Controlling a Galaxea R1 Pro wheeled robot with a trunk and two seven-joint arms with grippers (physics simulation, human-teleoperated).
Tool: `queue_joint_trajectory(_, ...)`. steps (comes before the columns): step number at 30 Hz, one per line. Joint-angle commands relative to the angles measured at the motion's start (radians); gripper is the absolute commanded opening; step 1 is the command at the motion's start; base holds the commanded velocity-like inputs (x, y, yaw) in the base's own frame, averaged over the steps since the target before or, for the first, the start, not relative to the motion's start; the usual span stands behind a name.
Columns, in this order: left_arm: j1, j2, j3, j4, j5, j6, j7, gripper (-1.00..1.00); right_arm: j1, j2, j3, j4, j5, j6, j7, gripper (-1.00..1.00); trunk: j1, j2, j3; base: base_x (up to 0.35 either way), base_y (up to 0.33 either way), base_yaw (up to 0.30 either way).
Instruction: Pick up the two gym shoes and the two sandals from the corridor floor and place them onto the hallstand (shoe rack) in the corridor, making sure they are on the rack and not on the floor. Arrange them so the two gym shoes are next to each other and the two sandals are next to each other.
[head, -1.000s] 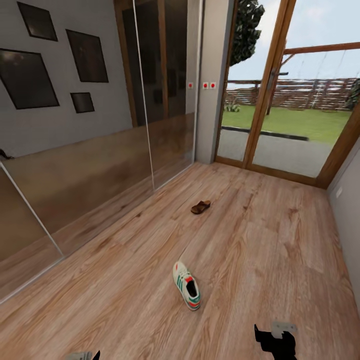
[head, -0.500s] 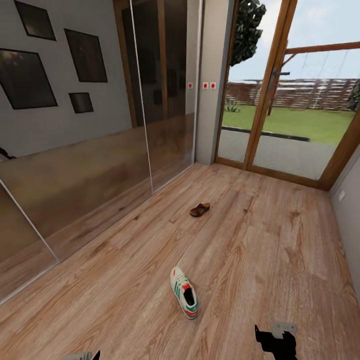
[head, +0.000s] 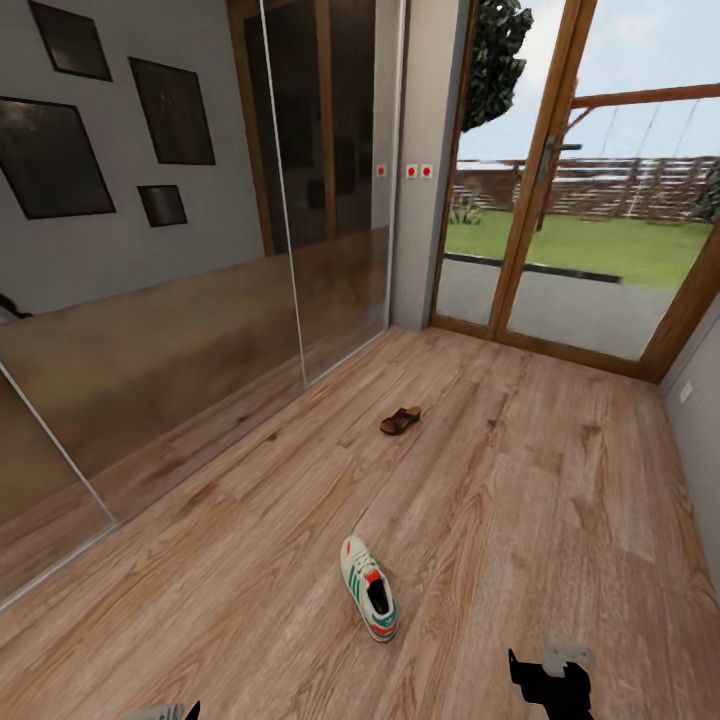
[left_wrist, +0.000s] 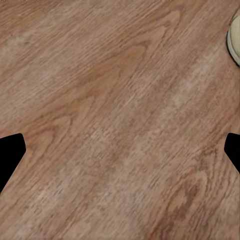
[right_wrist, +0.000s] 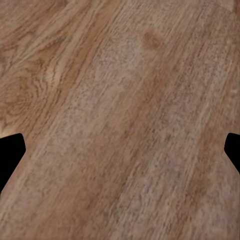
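One gym shoe (head: 369, 589) lies on the corridor floor (head: 520, 500), about in the middle of the near part of the head view, toe pointing away toward the mirrored wardrobe doors (head: 200, 330). Its pale toe edge (left_wrist: 234, 32) also shows at the border of the left wrist view. Farther down the corridor, well apart from the shoe, one sandal (head: 400, 420) rests on the planks. Around both there is free floor on every side. The wardrobe doors close the left side, a grey wall (head: 695, 400) the right, and the glass door with wooden frame (head: 560, 200) stands at the far end. The left gripper (left_wrist: 120, 150) hangs over bare planks with fingers wide apart, holding nothing. The right gripper (right_wrist: 120, 150) is the same, spread and empty above the floor
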Motion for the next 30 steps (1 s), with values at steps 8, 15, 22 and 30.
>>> queue_joint_trajectory(8, -0.001, 0.000, 0.003, 0.001, 0.009, 0.000, -0.010, 1.00, -0.001, 0.000, -0.007, 0.001, 0.010, -0.003, -0.006, 1.00, 0.000, 0.000, -0.001, 0.132, -0.096, 0.184)
queue_joint_trajectory(15, -0.001, 0.000, 0.003, 0.001, 0.009, 0.000, -0.010, 1.00, -0.001, 0.000, -0.007, 0.001, 0.010, -0.003, -0.005, 1.00, 0.000, 0.000, -0.001, 0.148, -0.109, 0.114)
queue_joint_trajectory(22, -0.001, 0.000, 0.003, 0.001, 0.010, 0.000, -0.010, 1.00, -0.001, 0.000, -0.007, 0.001, 0.009, -0.003, -0.003, 1.00, 0.000, 0.000, -0.001, 0.055, -0.024, 0.013)
queue_joint_trajectory(30, -0.001, 0.000, 0.003, 0.001, 0.010, 0.000, -0.010, 1.00, -0.001, 0.000, -0.008, 0.001, 0.010, -0.003, -0.005, 1.00, 0.000, 0.000, -0.001, 0.039, -0.005, 0.000)
